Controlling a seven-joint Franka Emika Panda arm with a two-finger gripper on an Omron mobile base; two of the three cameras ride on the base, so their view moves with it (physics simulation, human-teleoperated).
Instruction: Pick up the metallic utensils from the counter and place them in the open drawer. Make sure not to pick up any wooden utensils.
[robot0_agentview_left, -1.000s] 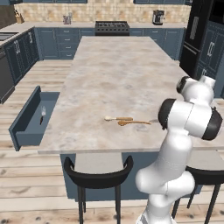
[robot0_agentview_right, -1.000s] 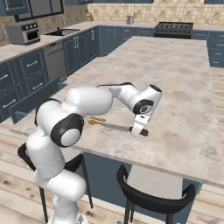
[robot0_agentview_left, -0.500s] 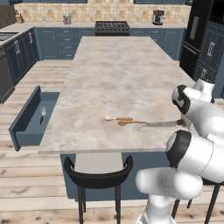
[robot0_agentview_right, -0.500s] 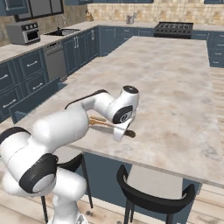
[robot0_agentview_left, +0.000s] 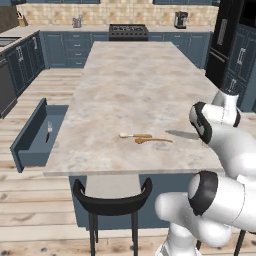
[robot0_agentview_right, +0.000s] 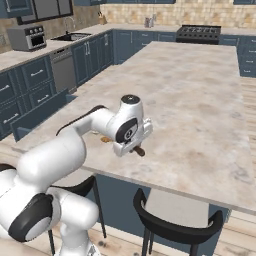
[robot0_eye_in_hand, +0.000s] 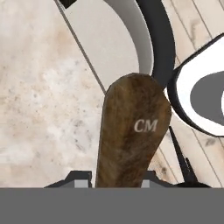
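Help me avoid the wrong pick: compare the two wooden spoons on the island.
The pale spoon is cream with a tan handle; the orange-brown spoon is one colour throughout. The pale one lies farther from the counter edge, the orange-brown one nearer. Both are slim, flat and side by side.

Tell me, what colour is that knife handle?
Dark brown wood grain with pale "CM" letters on the knife handle, best in the hand view.

arm folded low, hand (robot0_eye_in_hand: 113, 183) fingers clamped on a brown handle (robot0_eye_in_hand: 131, 131)

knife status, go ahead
Gripper shut on knife handle. Blade off counter. One utensil in open drawer. Wooden spoons untouched.
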